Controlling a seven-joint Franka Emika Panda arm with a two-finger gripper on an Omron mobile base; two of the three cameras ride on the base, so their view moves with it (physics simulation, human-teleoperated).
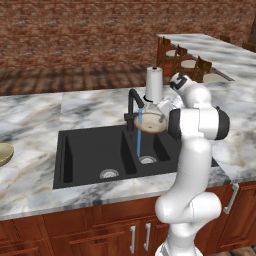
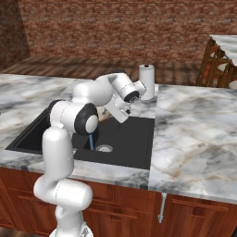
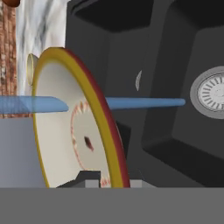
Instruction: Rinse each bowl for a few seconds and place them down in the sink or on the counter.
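A white robot arm holds a cream-lined bowl [image 1: 150, 122] over the right basin of the black double sink [image 1: 80, 150], its hand [image 1: 165, 107] clamped tight on the bowl's edge. The bowl sits under the spout of the black gooseneck faucet [image 1: 132, 107], and a thin blue stream of water [image 1: 138, 137] falls from the spout into the left part of the bowl and shows again below it, down to the round steel drain [image 1: 147, 160] of that basin. In the hand view the bowl [image 3: 78, 127] appears edge-on, its pale inside ringed with a brownish pattern and its outer rim banded yellow and dark red; the stream [image 3: 144, 103] runs into it and shows again beyond it toward the drain [image 3: 212, 92]. A second bowl [image 1: 5, 152], olive-tan, rests on the marble worktop [image 1: 30, 120] at the far left, well apart from the sink. A white paper-towel roll [image 1: 154, 85] stands upright on the worktop behind the faucet. From the right base view the arm hides most of the held bowl; the sink [image 2: 134, 139] and roll [image 2: 146, 81] show clearly
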